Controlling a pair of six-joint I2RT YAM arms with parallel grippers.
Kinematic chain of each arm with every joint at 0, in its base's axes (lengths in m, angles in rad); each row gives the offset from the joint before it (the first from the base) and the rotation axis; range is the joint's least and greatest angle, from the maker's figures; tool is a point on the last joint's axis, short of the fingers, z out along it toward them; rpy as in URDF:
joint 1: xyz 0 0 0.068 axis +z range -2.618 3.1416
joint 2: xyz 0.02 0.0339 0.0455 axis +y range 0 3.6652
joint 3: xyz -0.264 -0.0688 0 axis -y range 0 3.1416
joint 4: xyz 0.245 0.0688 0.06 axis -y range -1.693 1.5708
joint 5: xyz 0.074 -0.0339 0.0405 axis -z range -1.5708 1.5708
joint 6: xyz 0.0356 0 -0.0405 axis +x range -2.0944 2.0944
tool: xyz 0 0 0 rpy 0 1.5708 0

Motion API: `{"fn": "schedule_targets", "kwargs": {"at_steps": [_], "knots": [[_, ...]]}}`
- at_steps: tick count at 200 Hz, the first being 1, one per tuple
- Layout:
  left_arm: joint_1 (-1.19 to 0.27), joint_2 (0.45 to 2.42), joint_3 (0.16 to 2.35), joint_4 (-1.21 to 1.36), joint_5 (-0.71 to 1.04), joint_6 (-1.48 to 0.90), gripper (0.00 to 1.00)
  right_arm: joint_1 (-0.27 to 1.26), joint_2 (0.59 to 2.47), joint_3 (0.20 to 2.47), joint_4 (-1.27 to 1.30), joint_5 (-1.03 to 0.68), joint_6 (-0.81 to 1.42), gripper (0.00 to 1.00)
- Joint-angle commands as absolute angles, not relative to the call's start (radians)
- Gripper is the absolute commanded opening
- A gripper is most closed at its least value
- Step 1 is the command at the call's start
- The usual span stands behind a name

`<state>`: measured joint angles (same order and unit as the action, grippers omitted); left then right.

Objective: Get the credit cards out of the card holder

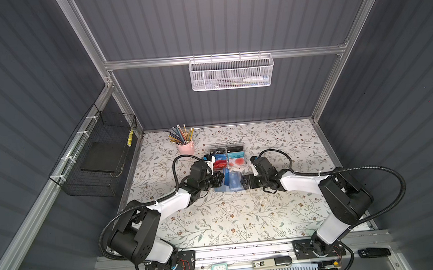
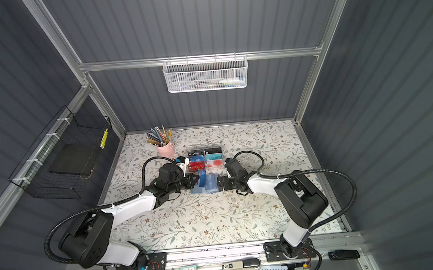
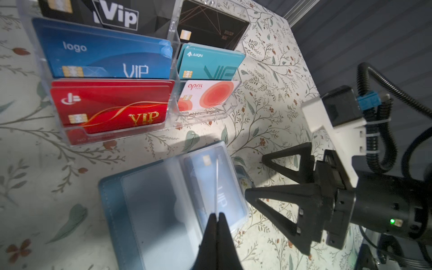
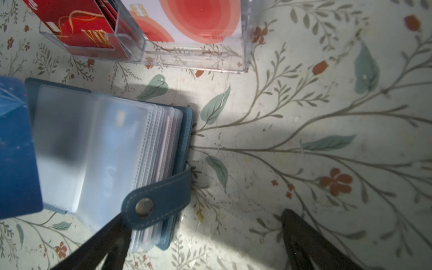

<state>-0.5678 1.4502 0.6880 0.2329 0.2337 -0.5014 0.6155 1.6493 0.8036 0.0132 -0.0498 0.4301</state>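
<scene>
The card holder [image 1: 235, 183] lies open on the table, blue-grey with clear sleeves and a snap tab [image 4: 149, 205]. My left gripper [image 3: 216, 214] is shut on a blue credit card [image 1: 227, 176], held upright over the holder's left half and seen edge-on in the left wrist view. Another bluish card [image 3: 219, 187] with pale lettering shows through a sleeve. The white credit card with red-orange circles [image 3: 210, 95] stands in the clear rack. My right gripper [image 4: 203, 214] is open at the holder's right edge, one finger [image 4: 93, 243] beside the tab, nothing between the jaws.
The clear acrylic rack [image 1: 226, 150] with several VIP cards stands just behind the holder. A pink cup of pencils [image 1: 186, 147] is at the back left. A black wire basket [image 1: 94, 159] hangs on the left wall and a white mesh basket [image 1: 232, 73] on the back wall.
</scene>
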Motion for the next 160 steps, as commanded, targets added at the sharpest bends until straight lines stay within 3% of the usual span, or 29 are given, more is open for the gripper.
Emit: {"fn": "schedule_targets", "kwargs": {"at_steps": [1,31,55,85,124,160], "knots": [[-0.565,1.408,0.728,0.058,0.178,-0.416,0.00,0.613,1.609,0.790,-0.021,-0.049,0.439,0.99],[-0.565,1.352,0.750,0.004,0.130,-0.420,0.00,0.614,1.546,0.741,0.044,-0.080,0.457,0.99],[-0.565,1.321,0.789,-0.061,0.028,-0.556,0.00,0.630,1.466,0.665,0.163,-0.095,0.464,0.99],[-0.566,1.324,0.891,-0.200,-0.079,-0.793,0.00,0.703,1.385,0.618,0.236,-0.014,0.390,0.99],[-0.584,1.413,1.125,-0.620,-0.336,-1.170,0.00,0.790,1.328,0.573,0.371,0.046,0.302,0.99],[-0.601,1.431,1.202,-0.813,-0.403,-1.474,0.00,0.853,1.347,0.571,0.485,0.101,0.247,0.99]]}}
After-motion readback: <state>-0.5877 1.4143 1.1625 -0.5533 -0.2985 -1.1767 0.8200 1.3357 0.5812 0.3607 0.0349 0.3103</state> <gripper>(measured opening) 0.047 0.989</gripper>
